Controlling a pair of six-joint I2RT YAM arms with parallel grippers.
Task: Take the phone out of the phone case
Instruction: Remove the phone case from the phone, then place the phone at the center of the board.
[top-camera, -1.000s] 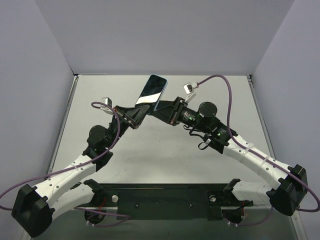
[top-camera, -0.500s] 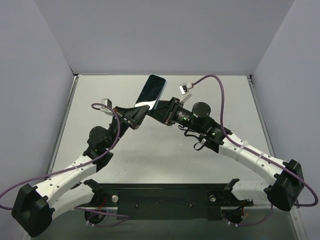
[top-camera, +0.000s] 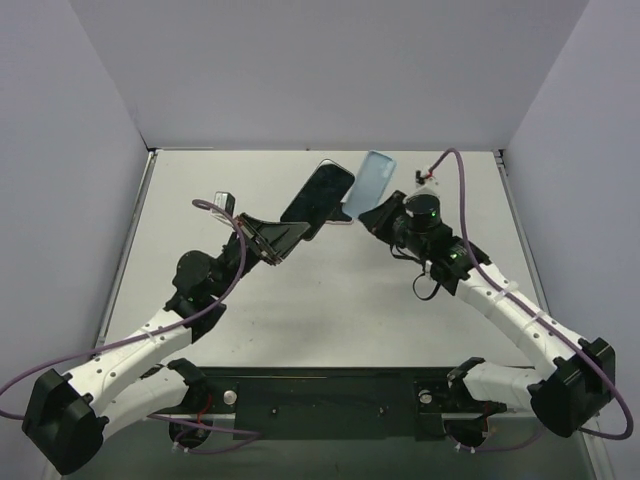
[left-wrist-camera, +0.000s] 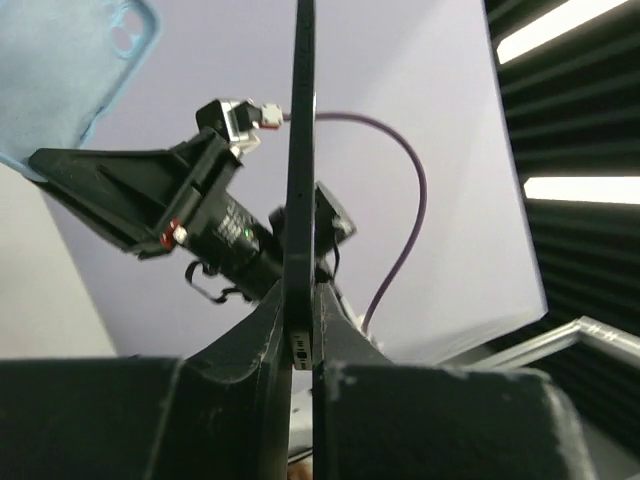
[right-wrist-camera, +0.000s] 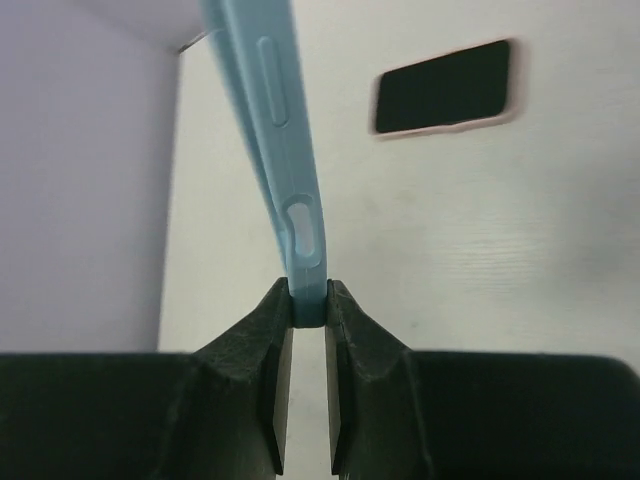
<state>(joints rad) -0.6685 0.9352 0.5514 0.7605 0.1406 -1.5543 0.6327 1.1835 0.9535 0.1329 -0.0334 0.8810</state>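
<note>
My left gripper (top-camera: 290, 232) is clamped on the lower end of the phone (top-camera: 318, 200) and holds it tilted above the table (top-camera: 330, 300). From my left wrist the phone (left-wrist-camera: 300, 150) is edge-on, a thin dark line rising between my fingers, so its screen cannot be read there. The light blue case (top-camera: 373, 183) is just right of the phone and apart from it, pinched at its bottom edge by my right gripper (top-camera: 372, 212). In the right wrist view only the case's side wall (right-wrist-camera: 275, 120) shows, and its top is cut off by the frame. Right of the case there is a dark rectangle (right-wrist-camera: 447, 87) with a pale rim. It is another phone, lying on the table.
</note>
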